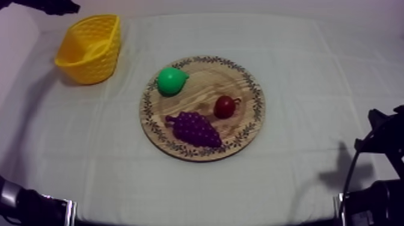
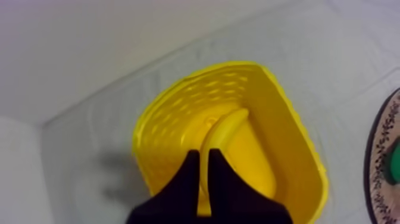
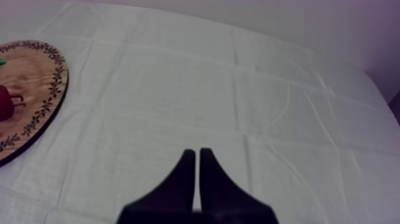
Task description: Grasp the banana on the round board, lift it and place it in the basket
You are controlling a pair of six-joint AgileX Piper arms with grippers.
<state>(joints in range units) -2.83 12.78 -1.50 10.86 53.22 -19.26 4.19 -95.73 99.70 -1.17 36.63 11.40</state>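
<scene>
Left wrist view: the smooth, curved yellow plastic banana (image 2: 229, 128) lies inside the perforated, woven-look yellow basket (image 2: 286, 119). Its long axis runs along the basket floor, with the tip pointing away from my left gripper (image 2: 203, 156). That gripper's black fingers hover above, pressed nearly together (holding nothing). The right gripper (image 3: 197, 154) forms a closed wedge over the creased cloth bench (image 3: 178, 89).

1. A table (image 1: 78, 180) fills the scene, under a grey-white cloth (image 1: 312, 78).
2. The cloth shows a grid of fold creases across the table.
3. A plain pale wall (image 1: 252, 5) rises just behind the table's far edge.
4. Light is soft and even, with a faint violet cast toward the wall.
</scene>
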